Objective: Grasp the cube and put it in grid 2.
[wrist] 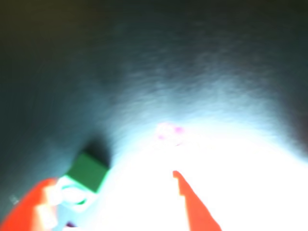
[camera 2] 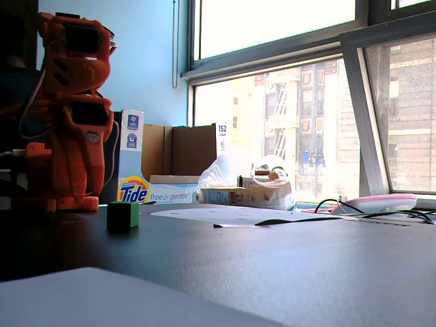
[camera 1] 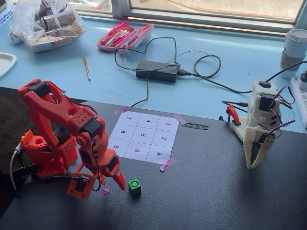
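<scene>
Orange arm crouched low beside the cube (camera 1: 135, 186), end effector (camera 1: 113, 184) spread and empty.

The cube sits on the dark surface (camera 1: 216, 191), well apart from the numbered sheet and grid 2 (camera 1: 163, 139), just right of the orange fingertips in a fixed view. It looks light, rigid and flat-sided, likely smooth plastic, so a pinch across two opposite side faces near mid-height should hold without crushing; a skewed grip could let it twist out. The arm is folded forward with its wrist pitched down, jaws parted near the surface. In the wrist view the cube (wrist: 85, 174) lies beside one finger rather than centred between them, so the end effector probably needs shifting sideways before closing.
</scene>
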Robot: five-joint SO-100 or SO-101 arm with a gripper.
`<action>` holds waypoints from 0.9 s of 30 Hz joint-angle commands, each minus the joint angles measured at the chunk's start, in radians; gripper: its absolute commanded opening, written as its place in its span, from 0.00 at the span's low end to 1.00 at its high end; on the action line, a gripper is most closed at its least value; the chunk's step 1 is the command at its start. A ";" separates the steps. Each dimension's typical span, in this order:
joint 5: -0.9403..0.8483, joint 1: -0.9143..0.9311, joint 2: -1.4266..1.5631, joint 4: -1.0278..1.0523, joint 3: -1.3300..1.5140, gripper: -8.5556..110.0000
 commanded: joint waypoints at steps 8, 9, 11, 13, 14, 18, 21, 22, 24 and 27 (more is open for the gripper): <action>0.015 -0.075 -0.144 0.144 -0.301 0.46; 0.015 -0.078 -0.155 0.135 -0.299 0.46; 0.015 -0.080 -0.179 0.115 -0.293 0.46; 0.017 -0.086 -0.212 0.094 -0.287 0.46; 0.017 -0.089 -0.229 0.078 -0.279 0.46; 0.017 -0.100 -0.287 -0.015 -0.227 0.46; 0.017 -0.115 -0.316 -0.037 -0.236 0.46; 0.018 -0.121 -0.324 -0.031 -0.250 0.46; 0.026 -0.133 -0.341 -0.008 -0.296 0.45; 0.031 -0.149 -0.357 0.031 -0.354 0.44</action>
